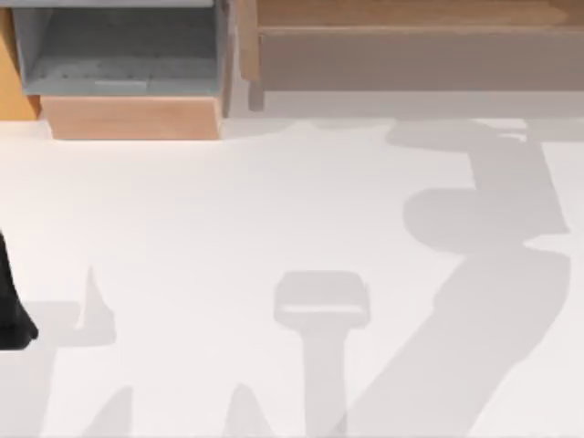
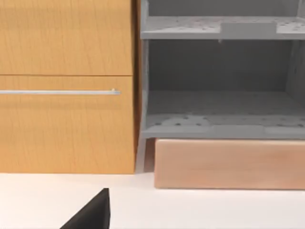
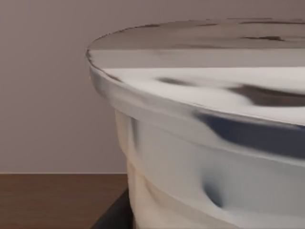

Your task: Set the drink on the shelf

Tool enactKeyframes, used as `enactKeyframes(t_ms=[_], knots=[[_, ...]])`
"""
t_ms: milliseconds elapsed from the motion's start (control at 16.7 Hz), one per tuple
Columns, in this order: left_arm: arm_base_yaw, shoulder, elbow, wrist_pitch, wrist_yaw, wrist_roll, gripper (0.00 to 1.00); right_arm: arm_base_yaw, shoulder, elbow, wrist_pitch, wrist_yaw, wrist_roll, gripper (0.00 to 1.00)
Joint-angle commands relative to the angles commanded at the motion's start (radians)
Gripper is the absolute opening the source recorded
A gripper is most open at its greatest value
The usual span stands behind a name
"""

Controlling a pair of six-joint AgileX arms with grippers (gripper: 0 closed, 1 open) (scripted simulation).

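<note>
- Top view: the white bench (image 1: 274, 210) carries arm shadows; a grey shelf (image 1: 119, 55) sits at the far left corner beside a wooden cabinet (image 1: 411, 46). A dark part of my left arm (image 1: 11, 315) shows at the left edge.
- Left wrist view: the grey shelf (image 2: 219, 105) faces this arm; whether the left hand is open I cannot tell.
- Right wrist view: the drink (image 3: 214, 143) stands upright, very close to the camera, so the right arm is nearer; I cannot tell whether the right hand is gripping it.
</note>
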Motion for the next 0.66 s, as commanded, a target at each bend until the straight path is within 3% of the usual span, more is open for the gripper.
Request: enactKeyframes(t_ms=[300,660], knots=[[0.000,0.000,0.000,0.000,0.000,0.000,1.00,0.000,0.000,0.000,0.000,0.000,0.000,0.98],[0.000,0.000,0.000,0.000,0.000,0.000,1.00,0.000,0.000,0.000,0.000,0.000,0.000,1.00]])
